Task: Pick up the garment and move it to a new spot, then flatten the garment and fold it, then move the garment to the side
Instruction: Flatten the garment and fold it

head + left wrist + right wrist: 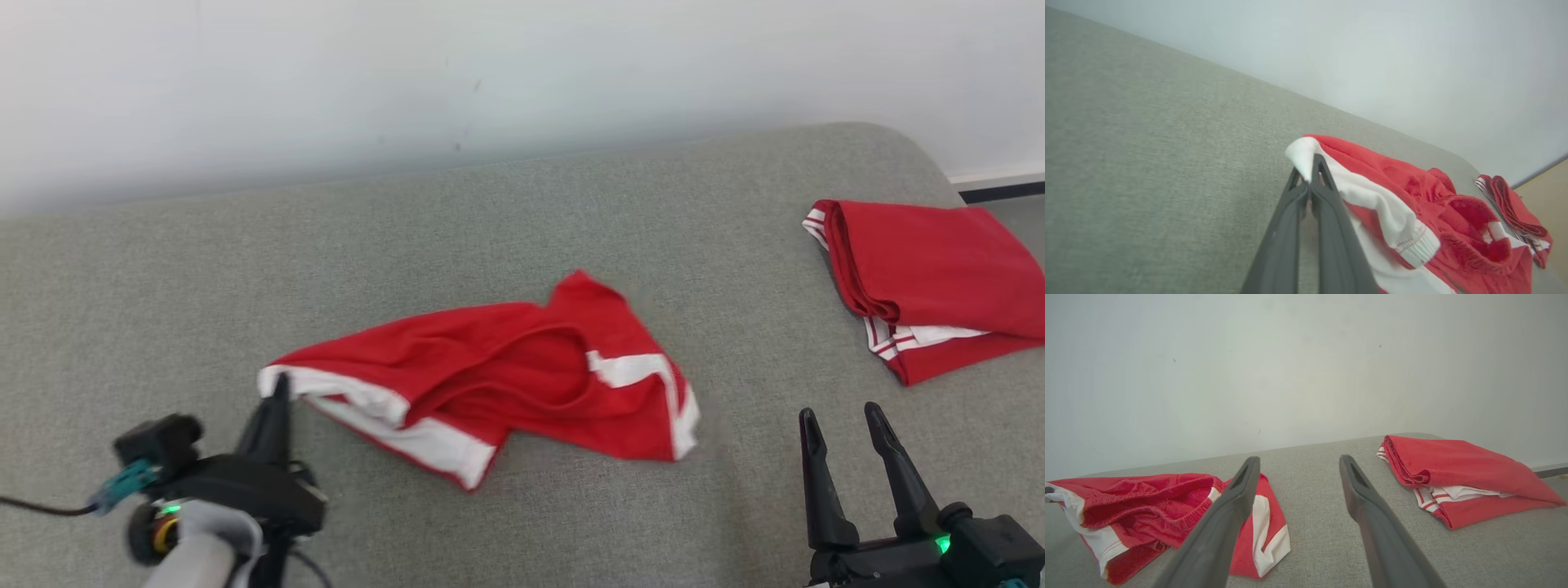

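Observation:
A crumpled red garment [498,371] with white bands lies in the middle of the grey cushion [506,220]. My left gripper [277,392] is shut on the garment's white left corner. In the left wrist view that gripper [1310,163] pinches the white hem of the garment [1412,192], which trails off to the right. My right gripper [841,416] stands open near the front right, apart from the cloth. From the right wrist camera, the right gripper [1298,463] has grey cushion and the garment's right end in view between its fingers, with the rest of the garment [1163,502] to its left.
A folded red and white garment [931,278] lies at the cushion's far right edge, its folded stack [1457,473] also seen from the right wrist. A pale wall [490,73] rises behind the cushion. A strip of floor [1545,192] is beyond the cushion's end.

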Motion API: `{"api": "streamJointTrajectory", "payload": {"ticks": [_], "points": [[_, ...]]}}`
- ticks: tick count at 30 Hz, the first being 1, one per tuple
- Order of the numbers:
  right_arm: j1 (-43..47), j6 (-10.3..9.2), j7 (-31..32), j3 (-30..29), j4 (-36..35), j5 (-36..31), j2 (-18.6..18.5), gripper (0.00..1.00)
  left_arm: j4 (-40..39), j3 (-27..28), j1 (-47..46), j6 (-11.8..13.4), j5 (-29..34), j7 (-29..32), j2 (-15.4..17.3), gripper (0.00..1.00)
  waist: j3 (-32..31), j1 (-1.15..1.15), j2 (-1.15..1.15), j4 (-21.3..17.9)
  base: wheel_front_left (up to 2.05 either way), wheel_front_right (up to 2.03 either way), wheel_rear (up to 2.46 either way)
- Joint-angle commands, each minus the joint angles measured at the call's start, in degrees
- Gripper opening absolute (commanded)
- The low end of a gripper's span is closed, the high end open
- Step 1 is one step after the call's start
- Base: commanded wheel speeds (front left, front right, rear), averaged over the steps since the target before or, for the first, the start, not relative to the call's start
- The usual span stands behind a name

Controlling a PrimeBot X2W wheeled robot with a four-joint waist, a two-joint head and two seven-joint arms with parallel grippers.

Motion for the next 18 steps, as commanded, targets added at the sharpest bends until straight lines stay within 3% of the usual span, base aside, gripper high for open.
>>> {"api": "streamJointTrajectory", "payload": {"ticks": [1,3,4,6,7,12,15,18], "points": [[0.4,-0.16,0.0,-0.1,-0.1,-0.1,-0.3,1.00,-0.2,1.1,1.2,0.5,1.5,-0.2,0.8,0.00,-0.3,0.00,0.00,0.3,0.00,0.00,0.00],[0.6,-0.16,0.0,-0.2,-0.1,-0.1,-0.5,1.00,-0.3,3.4,2.4,1.6,4.2,-0.2,2.4,0.00,-0.4,0.00,0.00,0.4,0.00,0.00,0.00],[0.6,-0.16,0.0,-0.1,-0.1,-0.1,-0.6,1.00,-0.1,4.5,3.1,2.4,5.2,-0.2,2.9,0.06,-0.6,0.00,0.00,0.4,0.00,0.00,0.00],[0.6,-0.16,0.0,0.1,0.0,-0.1,-0.8,1.00,-0.1,6.4,3.9,3.9,7.3,-0.2,3.6,0.47,-0.8,0.00,0.00,0.4,0.00,0.00,0.00],[0.6,-0.16,0.0,0.1,0.0,0.0,-0.8,1.00,-0.8,8.0,4.0,4.4,7.9,-0.2,3.6,1.00,-0.9,0.00,0.00,0.3,0.00,0.00,0.00],[0.8,-0.16,0.0,-0.1,-0.1,0.1,-0.7,1.00,-8.7,12.6,4.5,7.3,14.9,-0.2,1.6,1.00,-0.9,0.00,0.00,0.3,0.00,0.00,0.00],[0.6,-0.16,0.0,0.2,0.1,0.1,-0.5,1.00,-13.0,10.7,4.2,7.8,17.4,-0.1,-0.7,1.00,-0.8,0.00,0.00,0.0,0.00,0.00,0.00],[-0.2,-0.16,0.0,0.5,0.2,0.1,-0.3,1.00,-15.2,6.7,2.7,7.3,17.6,3.6,-3.9,1.00,-0.4,0.00,0.00,-0.3,0.00,0.00,0.00]]}}
